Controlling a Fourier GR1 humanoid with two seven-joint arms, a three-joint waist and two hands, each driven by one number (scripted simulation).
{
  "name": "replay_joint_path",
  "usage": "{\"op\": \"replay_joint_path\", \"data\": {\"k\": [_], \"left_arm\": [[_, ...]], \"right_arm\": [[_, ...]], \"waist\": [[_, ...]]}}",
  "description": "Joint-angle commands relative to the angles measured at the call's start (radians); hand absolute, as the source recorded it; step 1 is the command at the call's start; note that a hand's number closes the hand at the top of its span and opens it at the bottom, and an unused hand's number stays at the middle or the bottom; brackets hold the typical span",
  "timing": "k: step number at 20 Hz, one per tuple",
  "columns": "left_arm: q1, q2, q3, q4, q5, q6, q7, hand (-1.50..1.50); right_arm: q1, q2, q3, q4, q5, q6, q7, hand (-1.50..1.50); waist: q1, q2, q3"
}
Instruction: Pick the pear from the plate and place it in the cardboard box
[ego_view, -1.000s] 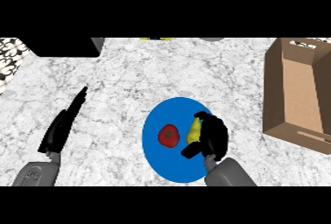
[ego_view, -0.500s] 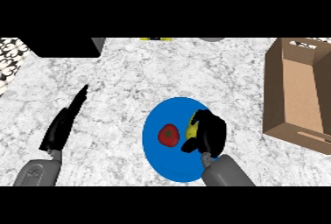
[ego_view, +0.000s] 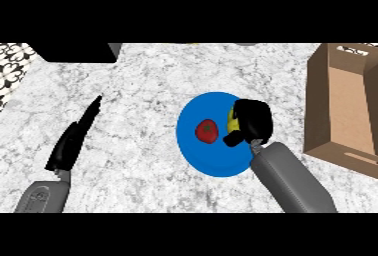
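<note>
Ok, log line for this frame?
right hand: curled round yellow pear, over round blue plate | left hand: open, resting at left | brown cardboard box: at right, pear not in it

Between the blue plate (ego_view: 210, 162) and the cardboard box (ego_view: 347, 100) a strip of bare tabletop (ego_view: 291, 100) is left open — only the box's left wall is met there, and the box is open at the top. Just left of the right hand (ego_view: 252, 120), curled round the pear (ego_view: 232, 120), a red fruit (ego_view: 206, 130) is found. The left hand (ego_view: 74, 142) is seen well apart.
</note>
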Motion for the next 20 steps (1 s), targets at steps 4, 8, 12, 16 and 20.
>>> {"op": "replay_joint_path", "data": {"k": [4, 8, 12, 16, 20], "left_arm": [[0.016, -0.024, -0.002, 0.027, -0.036, 0.033, -0.031, 0.0], [-0.002, -0.005, 0.02, -0.008, 0.0, -0.008, 0.012, 0.0], [0.002, 0.0, 0.022, 0.046, -0.025, 0.008, -0.025, 0.0], [0.035, 0.009, 0.035, 0.008, -0.016, 0.002, -0.029, 0.0], [0.075, -0.008, 0.016, -0.05, -0.013, -0.009, -0.003, 0.0]], "right_arm": [[-0.122, -0.065, -0.073, -0.034, 0.03, 0.11, -0.072, 1.5], [-0.15, -0.095, -0.076, -0.218, 0.069, 0.227, 0.04, 1.5], [-0.087, -0.153, -0.083, -0.388, 0.147, 0.267, 0.158, 1.5], [-0.096, -0.208, -0.178, -0.526, 0.124, 0.403, 0.231, 1.5], [-0.097, -0.263, -0.285, -0.618, 0.101, 0.467, 0.25, 1.5]], "waist": [[-0.016, -0.002, 0.0], [-0.023, -0.007, 0.0], [-0.033, -0.008, 0.0], [-0.029, -0.007, 0.0], [-0.023, -0.006, 0.0]]}}
